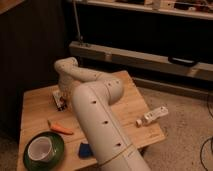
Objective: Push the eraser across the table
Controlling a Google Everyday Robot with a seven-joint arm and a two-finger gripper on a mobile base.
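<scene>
The eraser [59,100], a small black block with a whitish face, lies on the light wooden table [37,107] left of centre. My gripper [63,91] reaches down from the white arm's wrist and is right at the eraser, mostly hidden behind the arm. The thick white arm [100,125] runs from the bottom of the view up across the table's middle and covers much of the top.
An orange carrot-like piece [61,128] lies near the front left. A green plate [30,160] with a white cup [41,148] stands at the front left corner. A blue pad [85,150] shows beside the arm. A white bottle-like object [151,116] lies at the right edge.
</scene>
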